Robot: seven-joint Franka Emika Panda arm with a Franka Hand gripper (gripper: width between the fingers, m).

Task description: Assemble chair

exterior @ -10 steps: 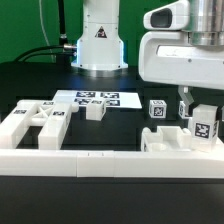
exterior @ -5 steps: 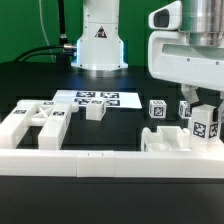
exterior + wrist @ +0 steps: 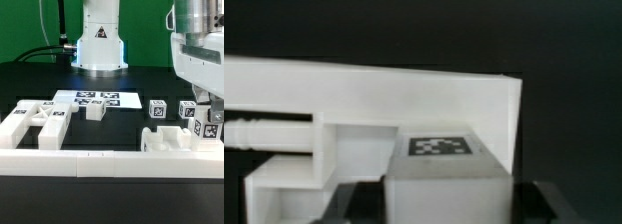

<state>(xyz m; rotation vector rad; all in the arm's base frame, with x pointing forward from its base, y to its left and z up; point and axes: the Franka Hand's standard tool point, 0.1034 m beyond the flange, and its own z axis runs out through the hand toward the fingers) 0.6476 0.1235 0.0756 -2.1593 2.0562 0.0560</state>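
In the exterior view the chair is still loose chunky white plastic parts spread over the black tabletop (image 3: 150, 85). A cluster of slab and leg pieces (image 3: 30, 125) lies at eight o'clock and a small white block (image 3: 95, 111) sits near the centre. A tagged white cube (image 3: 157, 110) and a second one beside it stand at three o'clock, and a low white chair piece (image 3: 168, 140) lies at four o'clock. The pincer (image 3: 205, 112) hangs at three o'clock, down over a tagged white upright block (image 3: 208, 127) that stands just beside the low piece. A long plain white rail (image 3: 90, 162) runs across at six o'clock. The marker board (image 3: 95, 98) lies toward twelve o'clock of the centre.

The wrist view shows what the other view cannot. The upright block, tag on its side, sits tight against a broad white wall, near a round white peg (image 3: 260, 130). Dark shapes flank the block, and the pincer pinches it.

The step in hand looks like screwing this block into its mating piece. If it is seated, the next move calls for a full release and a straight lift clear, without nudging it. Only the exterior view shows the remaining parts.
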